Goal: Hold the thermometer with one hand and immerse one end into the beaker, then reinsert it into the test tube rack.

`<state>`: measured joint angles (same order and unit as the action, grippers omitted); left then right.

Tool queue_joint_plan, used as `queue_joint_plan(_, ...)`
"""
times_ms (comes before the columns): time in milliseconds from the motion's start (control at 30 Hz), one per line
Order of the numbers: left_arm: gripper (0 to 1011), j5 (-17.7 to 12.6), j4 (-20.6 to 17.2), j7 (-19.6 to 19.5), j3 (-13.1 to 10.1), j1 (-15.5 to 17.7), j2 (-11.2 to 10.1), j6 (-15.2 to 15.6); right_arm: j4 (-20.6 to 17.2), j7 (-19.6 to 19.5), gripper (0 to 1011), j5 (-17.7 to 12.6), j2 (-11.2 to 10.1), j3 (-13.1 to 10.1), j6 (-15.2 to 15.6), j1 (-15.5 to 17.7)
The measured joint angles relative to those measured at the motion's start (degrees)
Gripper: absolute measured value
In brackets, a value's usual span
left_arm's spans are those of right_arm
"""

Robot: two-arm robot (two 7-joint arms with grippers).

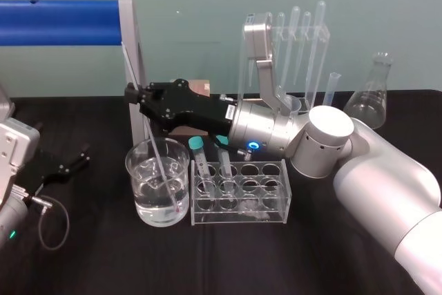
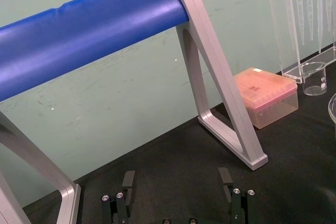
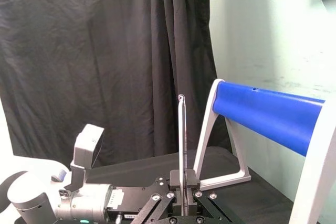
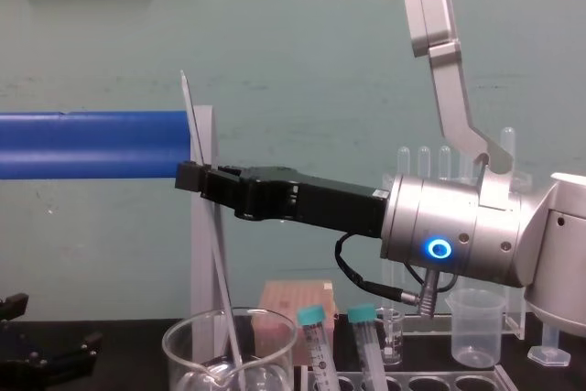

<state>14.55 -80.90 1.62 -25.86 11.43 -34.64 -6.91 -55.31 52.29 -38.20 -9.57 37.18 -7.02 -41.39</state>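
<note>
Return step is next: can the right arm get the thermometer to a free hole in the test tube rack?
Probably yes. The right pincer holds the thermometer in the beaker; the test tube rack stands just beside, its right-hand holes empty.

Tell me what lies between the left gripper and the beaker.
Only bare black tabletop, per the head view, separates the left gripper and the beaker.

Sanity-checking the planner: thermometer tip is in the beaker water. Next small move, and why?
Probably raise the right gripper straight up. It is shut on the thermometer, whose lower end sits in water in the beaker, so the dip looks done; the tip must clear the rim before crossing to the test tube rack alongside. The left gripper sits parked at left, open.
</note>
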Motion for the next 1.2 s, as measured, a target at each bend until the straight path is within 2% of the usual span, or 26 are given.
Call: queue_joint_plan(1200, 1008, 0.0, 0.0, 0.0, 0.0, 0.0, 0.0, 0.0, -0.2, 0.2, 56, 0.2, -0.2, 0.2, 0.2, 0.4)
